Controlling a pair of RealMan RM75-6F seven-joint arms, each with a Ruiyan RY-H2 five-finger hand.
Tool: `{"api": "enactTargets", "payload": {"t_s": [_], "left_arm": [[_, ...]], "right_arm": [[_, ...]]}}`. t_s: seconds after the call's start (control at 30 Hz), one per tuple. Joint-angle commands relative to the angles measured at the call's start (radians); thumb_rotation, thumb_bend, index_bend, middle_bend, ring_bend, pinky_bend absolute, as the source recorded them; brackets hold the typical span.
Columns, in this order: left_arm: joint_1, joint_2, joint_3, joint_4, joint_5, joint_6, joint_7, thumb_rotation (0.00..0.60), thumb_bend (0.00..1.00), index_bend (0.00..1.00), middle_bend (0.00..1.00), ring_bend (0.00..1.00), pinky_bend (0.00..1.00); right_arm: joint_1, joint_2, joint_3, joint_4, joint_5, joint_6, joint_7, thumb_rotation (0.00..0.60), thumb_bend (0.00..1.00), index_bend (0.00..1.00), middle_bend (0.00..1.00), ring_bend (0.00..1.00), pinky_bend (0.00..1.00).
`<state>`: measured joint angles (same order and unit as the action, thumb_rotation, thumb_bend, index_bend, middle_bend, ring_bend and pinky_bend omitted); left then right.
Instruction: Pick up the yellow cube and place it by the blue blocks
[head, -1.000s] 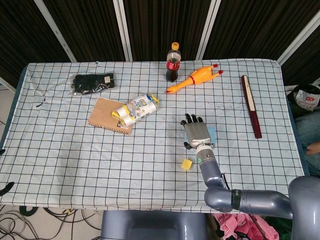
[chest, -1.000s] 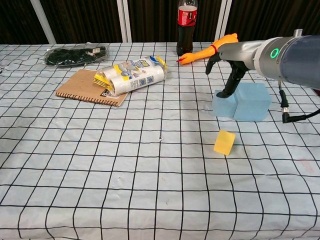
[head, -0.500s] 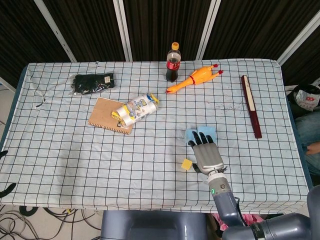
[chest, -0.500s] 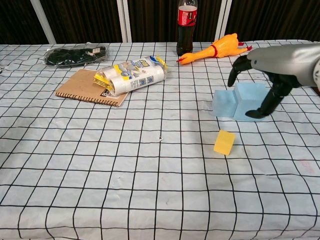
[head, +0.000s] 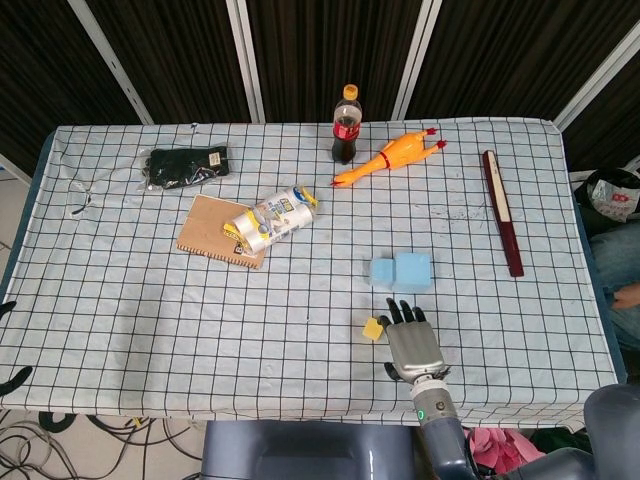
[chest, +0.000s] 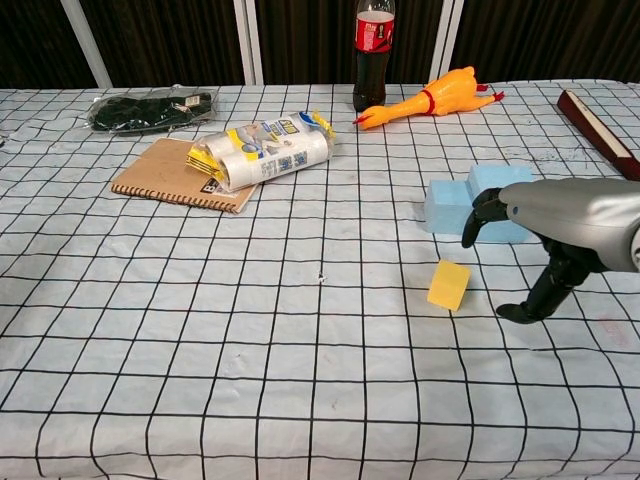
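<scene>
The yellow cube (head: 373, 329) (chest: 448, 285) lies on the checked cloth, a short way in front of the two light blue blocks (head: 401, 271) (chest: 476, 201). My right hand (head: 411, 341) (chest: 553, 236) hovers just to the right of the cube, fingers apart and pointing away from me, holding nothing. In the chest view its fingers curve down towards the cloth without touching the cube. Only the fingertips of my left hand show, at the left edge of the head view.
A cola bottle (head: 346, 125) and a rubber chicken (head: 392, 156) stand at the back. A roll pack (head: 272, 219) lies on a brown notebook (head: 218, 231); a black bag (head: 186, 164) is far left, a dark red bar (head: 502, 210) at the right.
My right hand has drawn back from over the blue blocks towards me and now sits beside the yellow cube. The cube and blocks have not moved.
</scene>
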<state>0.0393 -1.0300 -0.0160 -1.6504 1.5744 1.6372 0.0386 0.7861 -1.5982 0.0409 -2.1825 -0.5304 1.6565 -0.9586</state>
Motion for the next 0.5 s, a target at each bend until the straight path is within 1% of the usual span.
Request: {"api": "enactTargets", "payload": {"t_s": [0.03, 0.13, 0.5], "left_arm": [[0.0, -0.001, -0.001, 0.0, -0.001, 0.0, 0.001, 0.6, 0.04, 0.17, 0.06, 0.0, 0.0], [0.0, -0.001, -0.001, 0.0, -0.002, 0.0, 0.002, 0.6, 0.04, 0.17, 0.06, 0.0, 0.0], [0.0, -0.001, -0.001, 0.0, -0.003, 0.0, 0.003, 0.6, 0.04, 0.17, 0.06, 0.0, 0.0]], "right_arm": [[-0.006, -0.037, 0.023, 0.047, 0.019, 0.0, -0.004, 0.6, 0.23, 0.24, 0.0, 0.0, 0.09], [-0.012, -0.06, 0.042, 0.084, 0.024, -0.008, 0.005, 0.6, 0.23, 0.24, 0.0, 0.0, 0.09], [-0.032, -0.106, 0.069, 0.174, 0.044, -0.037, 0.012, 0.6, 0.23, 0.24, 0.0, 0.0, 0.09]]}}
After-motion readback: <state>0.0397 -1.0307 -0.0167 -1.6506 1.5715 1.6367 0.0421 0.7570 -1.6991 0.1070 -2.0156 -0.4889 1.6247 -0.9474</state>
